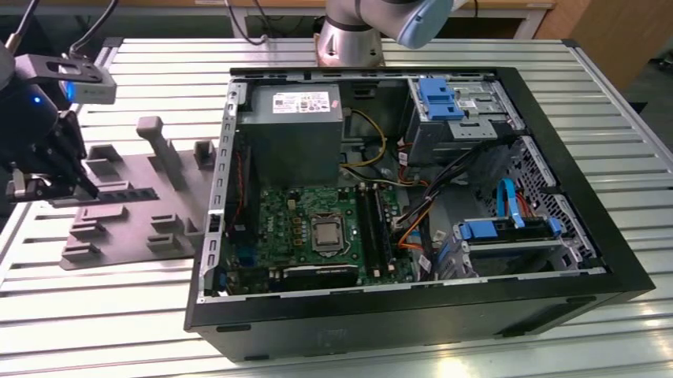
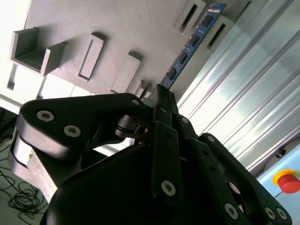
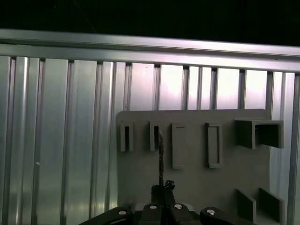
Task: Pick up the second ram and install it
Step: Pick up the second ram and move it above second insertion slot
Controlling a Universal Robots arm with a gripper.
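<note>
1. Ram stick [image 2: 187, 44] is held above the grey holder [image 2: 117, 28], well apart from the open computer case [image 1: 421, 323]. The gripper [image 2: 161, 91] has its jaws clamped on the stick's near end.
2. Picking it up well, I judge, calls for a straight, level pull out of the holder's slots, with no twist on the thin board.
3. Second wrist view shows the chips along its face. First wrist view shows it edge-on, with its far end at one slot. Exterior view adds the case and its green board [image 1: 279, 213].

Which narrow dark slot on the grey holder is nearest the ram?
The slot beside the wider frames, not the edge one; the second ram runs alongside it.
</note>
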